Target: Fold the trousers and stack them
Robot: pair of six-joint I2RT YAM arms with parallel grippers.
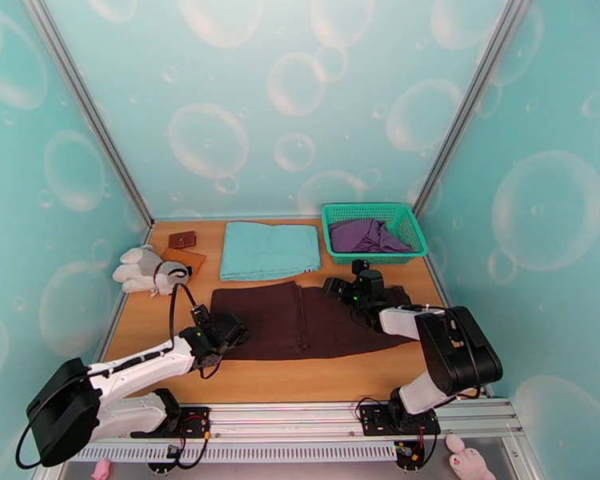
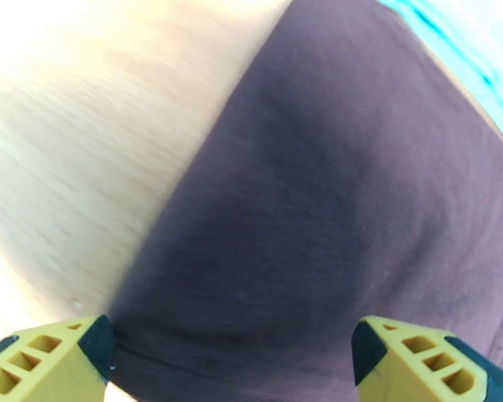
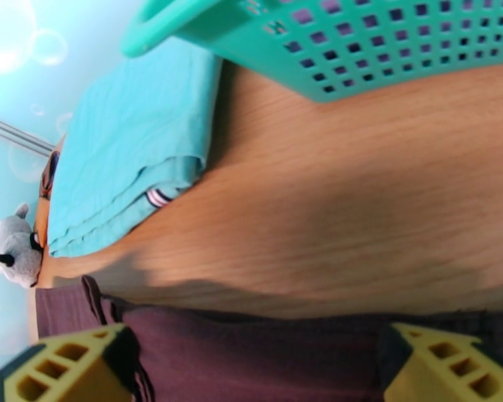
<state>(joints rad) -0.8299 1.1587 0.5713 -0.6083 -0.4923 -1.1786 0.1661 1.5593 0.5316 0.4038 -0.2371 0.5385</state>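
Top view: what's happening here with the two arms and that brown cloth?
Both arms are positioned at the dark brown trousers, which lie spread flat on the table. The left gripper hangs open over their left end, and the right gripper is open at their far edge on the right. Neither holds any cloth. Behind them are a folded teal cloth and a green basket with a purple garment in it.
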